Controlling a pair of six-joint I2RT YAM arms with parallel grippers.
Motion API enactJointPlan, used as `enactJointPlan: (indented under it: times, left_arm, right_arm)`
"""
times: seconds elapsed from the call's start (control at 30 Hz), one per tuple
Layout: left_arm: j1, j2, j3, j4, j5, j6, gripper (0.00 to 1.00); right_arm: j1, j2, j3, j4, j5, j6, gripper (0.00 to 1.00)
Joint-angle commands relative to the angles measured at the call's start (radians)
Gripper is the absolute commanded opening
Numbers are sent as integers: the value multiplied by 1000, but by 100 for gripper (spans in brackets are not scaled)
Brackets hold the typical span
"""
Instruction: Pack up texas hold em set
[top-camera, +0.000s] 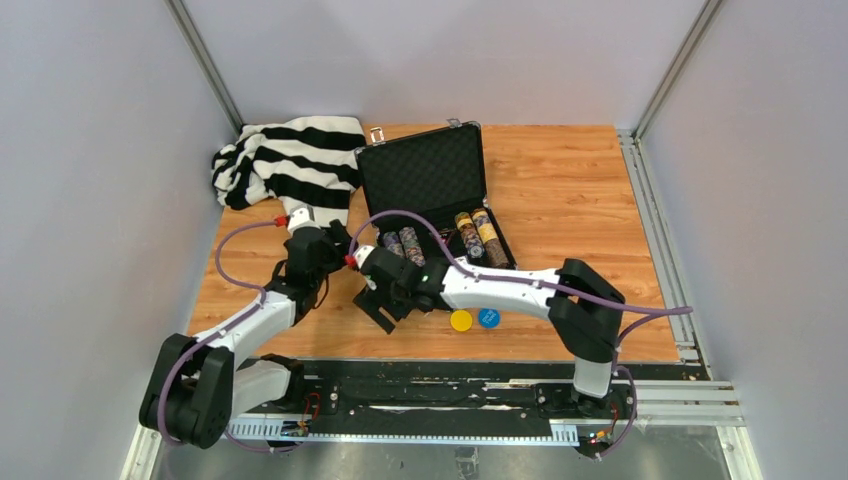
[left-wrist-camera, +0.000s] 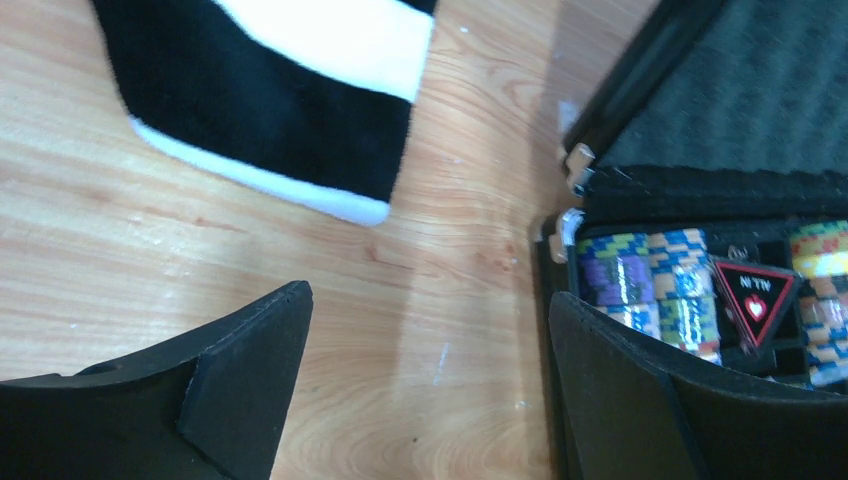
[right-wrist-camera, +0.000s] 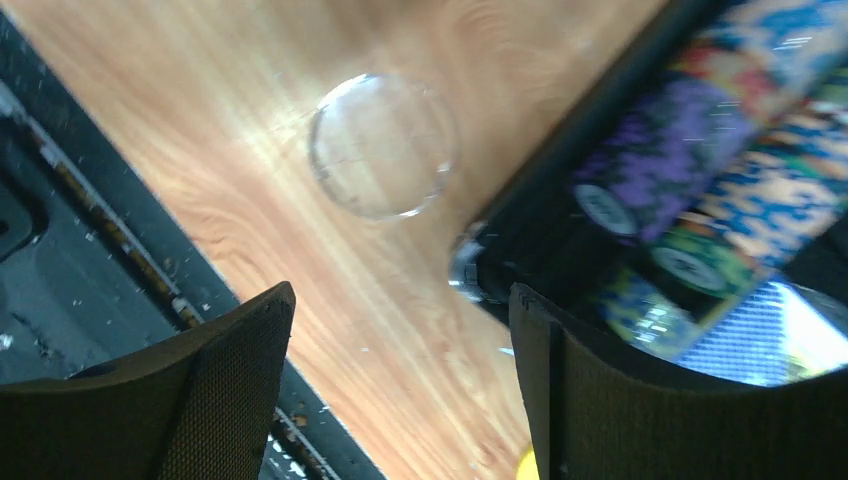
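Observation:
The black case (top-camera: 425, 180) stands open on the table, foam-lined lid up, with multicoloured chip rows (top-camera: 482, 236) in its base. A yellow disc (top-camera: 461, 320) and a blue disc (top-camera: 488, 317) lie on the wood in front of it. My left gripper (top-camera: 336, 243) is open and empty at the case's left side; its wrist view shows the case (left-wrist-camera: 650, 170), chip rows (left-wrist-camera: 640, 280) and the dark triangle (left-wrist-camera: 755, 296). My right gripper (top-camera: 377, 305) is open and empty near the case's front left corner. The clear disc (right-wrist-camera: 380, 145) lies on the wood beyond its fingers, beside the chips (right-wrist-camera: 660, 170).
The black-and-white striped cloth (top-camera: 290, 160) lies at the back left, near the case's left side; it also shows in the left wrist view (left-wrist-camera: 270, 90). The table's front edge and black rail (right-wrist-camera: 90, 220) run close to the right gripper.

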Motion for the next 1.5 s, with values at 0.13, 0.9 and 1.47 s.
enactJointPlan:
  times: [0.13, 0.9, 1.47]
  left_arm:
    - [126, 65, -23, -15, -22, -132, 98]
    - [159, 114, -29, 9, 12, -134, 98]
    - [164, 125, -35, 30, 48, -132, 98]
  right_arm:
    - [58, 108, 45, 26, -81, -19, 78]
    - [58, 239, 187, 14, -62, -119, 80]
    - [45, 287, 75, 71, -94, -94, 81]
